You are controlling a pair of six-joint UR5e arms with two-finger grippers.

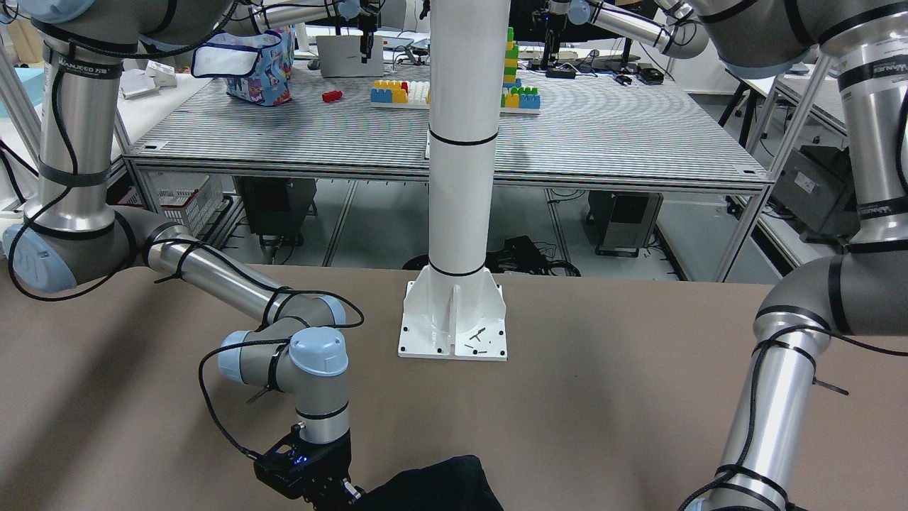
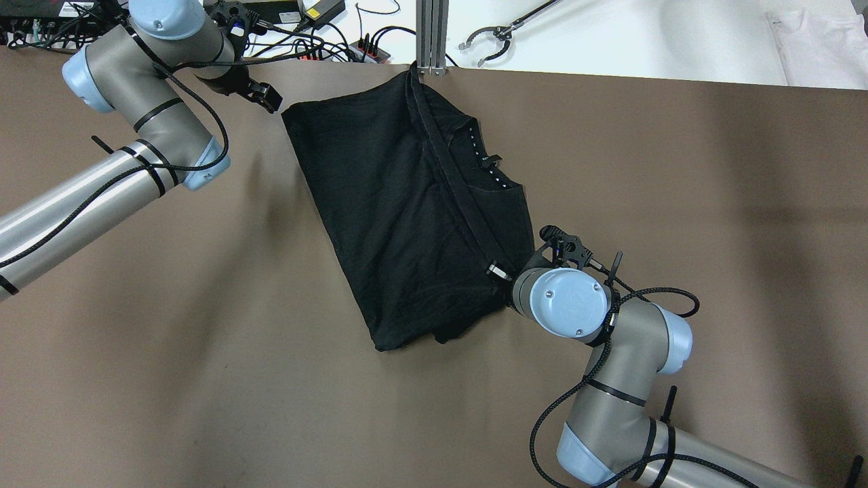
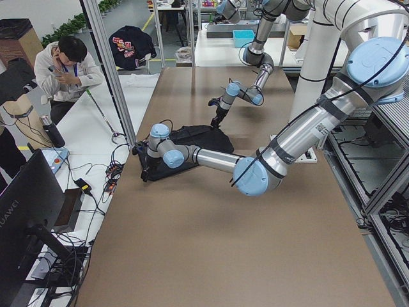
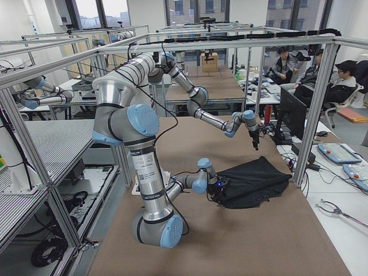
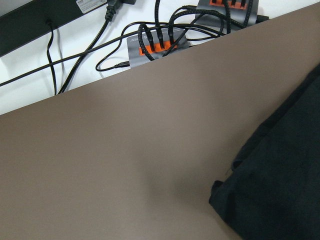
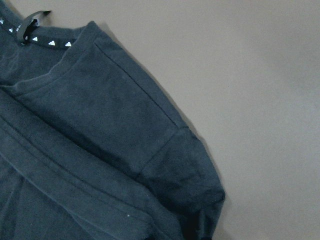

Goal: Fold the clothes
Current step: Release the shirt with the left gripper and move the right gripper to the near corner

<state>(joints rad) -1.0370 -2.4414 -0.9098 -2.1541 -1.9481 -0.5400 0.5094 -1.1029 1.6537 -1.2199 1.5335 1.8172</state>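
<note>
The right gripper (image 2: 500,274), nearest the overhead lens, is sitting at the 4 o'clock edge of the black cloth (image 2: 407,217). Its own wrist is hiding the jaws, so I cannot tell whether they are clenched or released. The cloth is lying folded on the brown bench (image 2: 203,352) (a neckline tape with white marks is showing on its 2 o'clock side), reaching toward the bench's 12 o'clock edge. The left gripper (image 2: 266,98) is hovering just beside the cloth's 10 o'clock corner; I cannot tell how its jaws are standing either.
</note>
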